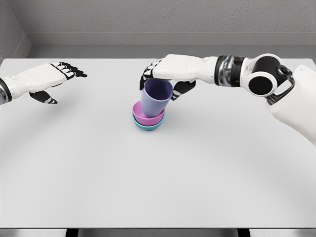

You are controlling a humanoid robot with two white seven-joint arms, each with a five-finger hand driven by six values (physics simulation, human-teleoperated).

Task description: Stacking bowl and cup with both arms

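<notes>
Mid-frame, my right hand (165, 74) grips the purple cup (156, 98), tilted into the pink bowl (146, 117) nested in the teal bowl (148, 126); only release remains. My left hand (47, 79) hovers spread, upper left.

Cup (156, 97) is lavender-purple, plain. Upper bowl (146, 117) is pink-magenta, lower bowl (148, 126) teal, both unpatterned. Table (158, 177) is flat light grey. Right hand (165, 74) and left hand (52, 79) have white shells with black fingers; the right arm shows black joint sections and a silver band.
</notes>
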